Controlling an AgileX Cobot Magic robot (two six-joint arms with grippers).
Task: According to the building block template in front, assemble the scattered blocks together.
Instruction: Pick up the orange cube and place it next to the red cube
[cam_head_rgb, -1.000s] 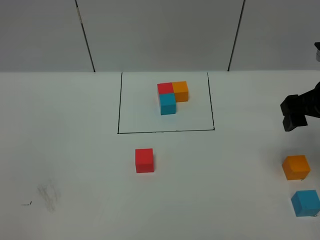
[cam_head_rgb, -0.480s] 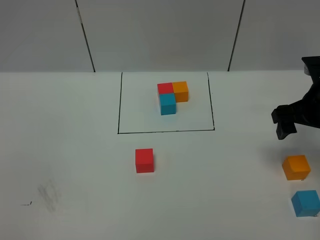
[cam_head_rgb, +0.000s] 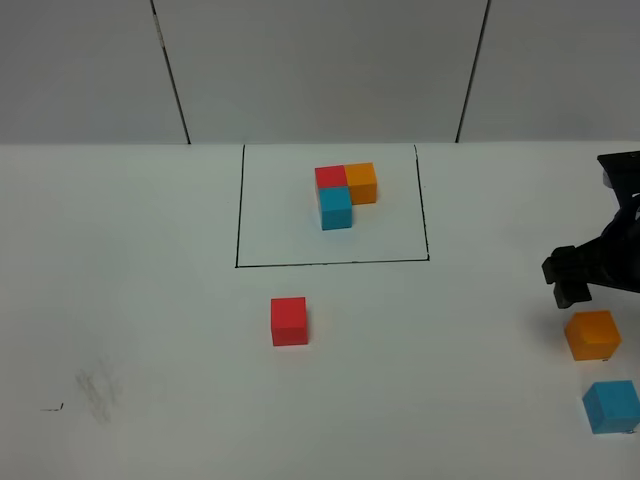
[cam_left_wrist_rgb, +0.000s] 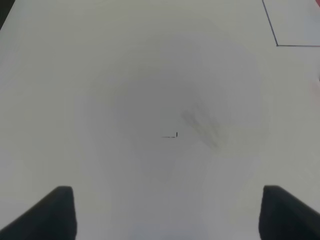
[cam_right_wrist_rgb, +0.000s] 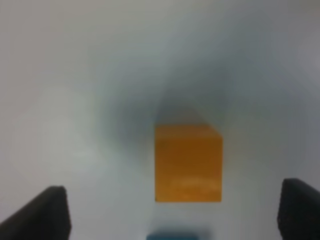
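Note:
The template (cam_head_rgb: 344, 194), a tight L of red, orange and light blue cubes, sits inside the black-lined square. The scattered red cube (cam_head_rgb: 289, 321) lies below that square. A larger orange cube (cam_head_rgb: 592, 335) and a light blue cube (cam_head_rgb: 611, 406) lie near the right edge. My right gripper (cam_head_rgb: 578, 280) hovers just above and behind the orange cube (cam_right_wrist_rgb: 188, 163), jaws open around empty space, with the cube centred between its fingertips (cam_right_wrist_rgb: 52, 212) in the right wrist view. My left gripper (cam_left_wrist_rgb: 165, 215) is open over bare table; the high view does not show it.
The black-lined square (cam_head_rgb: 237, 220) marks the template area at the back centre. A grey smudge (cam_head_rgb: 97, 388) and a small black mark (cam_left_wrist_rgb: 171, 135) lie on the white table at the front left. A panelled wall rises behind the table.
My right gripper has moved down and toward the front, closing in on the orange cube. The cubes have not moved.

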